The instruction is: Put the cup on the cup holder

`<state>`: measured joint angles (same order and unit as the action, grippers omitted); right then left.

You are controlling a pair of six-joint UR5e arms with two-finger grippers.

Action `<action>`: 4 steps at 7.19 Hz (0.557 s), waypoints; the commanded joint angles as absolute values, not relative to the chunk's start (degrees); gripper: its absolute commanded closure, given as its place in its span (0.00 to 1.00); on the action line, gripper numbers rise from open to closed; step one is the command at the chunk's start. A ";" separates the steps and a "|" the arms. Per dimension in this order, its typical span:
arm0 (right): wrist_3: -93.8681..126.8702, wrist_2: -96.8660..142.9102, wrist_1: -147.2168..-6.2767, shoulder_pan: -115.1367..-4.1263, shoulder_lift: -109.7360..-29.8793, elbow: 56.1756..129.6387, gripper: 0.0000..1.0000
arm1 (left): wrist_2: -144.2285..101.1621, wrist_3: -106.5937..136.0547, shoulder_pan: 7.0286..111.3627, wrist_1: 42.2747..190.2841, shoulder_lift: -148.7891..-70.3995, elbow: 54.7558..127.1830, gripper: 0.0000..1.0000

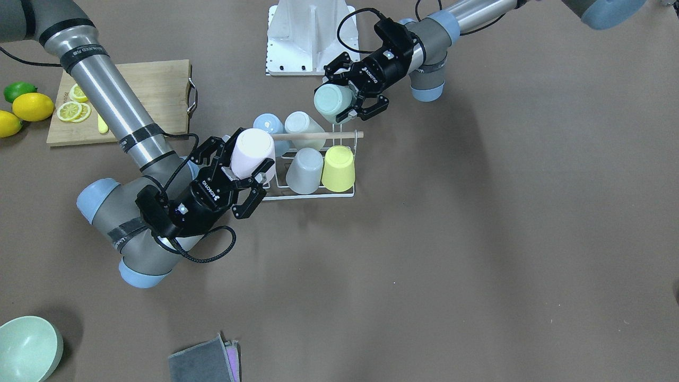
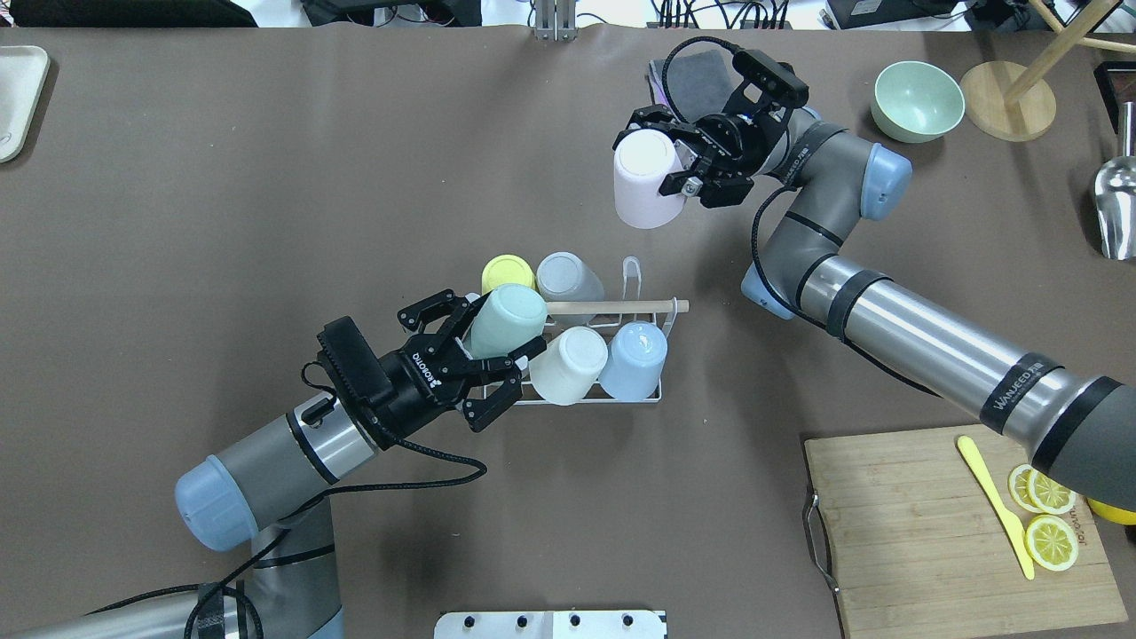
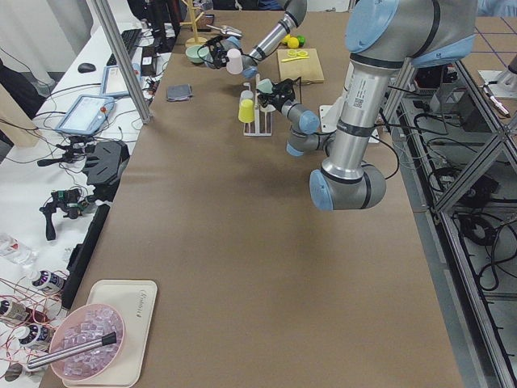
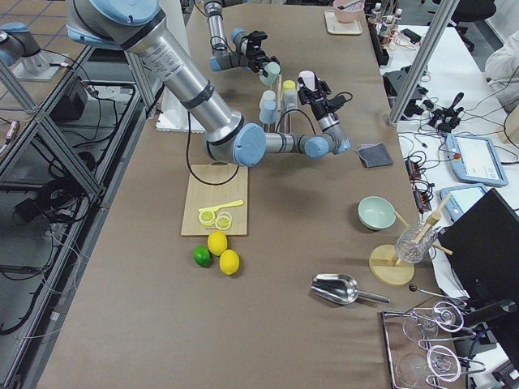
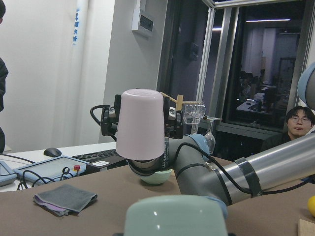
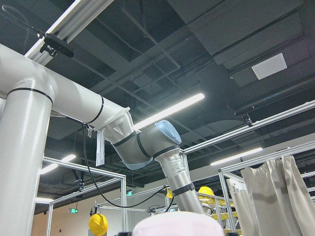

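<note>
The cup holder is a white wire rack with a wooden rod across its top, at the table's middle. Yellow, grey, cream and blue cups sit upside down on its prongs. My left gripper is shut on a mint-green cup and holds it tilted over the rack's end. My right gripper is shut on a pink cup, held upside down in the air. The left wrist view shows the pink cup raised.
A cutting board with lemon slices and a yellow knife lies on my right, with lemons and a lime beside it. A green bowl and grey cloth lie at the far edge. The white base plate is behind the rack.
</note>
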<state>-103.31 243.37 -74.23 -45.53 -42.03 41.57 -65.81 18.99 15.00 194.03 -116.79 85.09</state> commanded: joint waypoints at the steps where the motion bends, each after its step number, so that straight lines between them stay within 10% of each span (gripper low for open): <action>1: -103.53 241.79 -74.27 -44.13 -42.89 42.01 0.98 | -65.74 16.18 15.12 194.33 -116.81 85.17 1.00; 4: -103.89 240.12 -75.05 -42.80 -43.42 42.01 0.98 | -65.74 15.03 15.12 194.33 -116.89 85.25 1.00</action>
<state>-103.76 240.72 -74.49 -43.26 -43.35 41.95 -65.74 15.34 15.16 194.32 -116.88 85.24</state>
